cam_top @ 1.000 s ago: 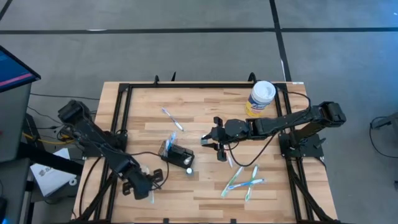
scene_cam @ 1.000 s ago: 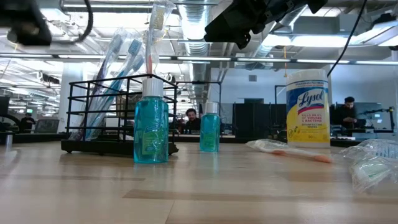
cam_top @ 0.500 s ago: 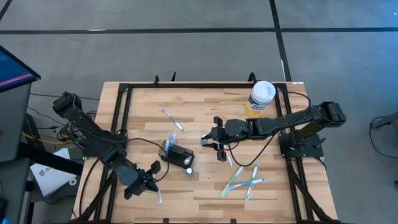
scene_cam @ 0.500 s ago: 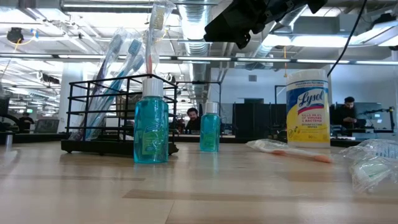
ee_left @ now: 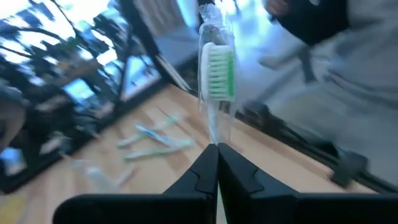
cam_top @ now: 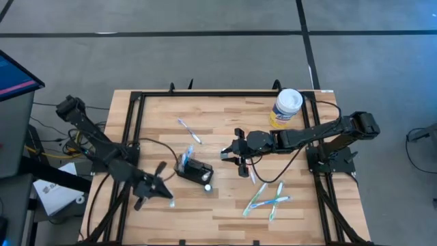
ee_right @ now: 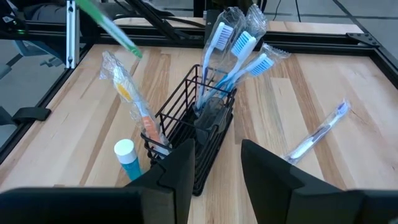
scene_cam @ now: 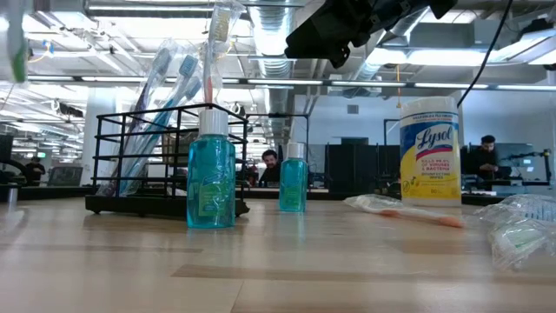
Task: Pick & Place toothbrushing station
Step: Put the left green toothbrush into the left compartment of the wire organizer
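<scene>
Over the last second the left arm swung up from the table's near-left corner toward the middle, bringing the left gripper [cam_top: 158, 190] with its wrapped green toothbrush [cam_top: 168, 201] to a spot near the toothbrushing station [cam_top: 194, 169], though not yet touching it. That suggested the brush was being carried in for slotting into the holder. The left fingers were pressed together on the brush handle, which the left wrist view showed plainly, green bristles [ee_left: 219, 71] pointing up inside clear wrap. The right gripper [cam_top: 235, 154] hovered just beside the station's other side, its fingers apart and empty, unmoved. The right wrist view revealed blue toothbrushes [ee_right: 235, 43] already standing in the black wire holder; only the low view showed a blue bottle [scene_cam: 211, 165] in front.
</scene>
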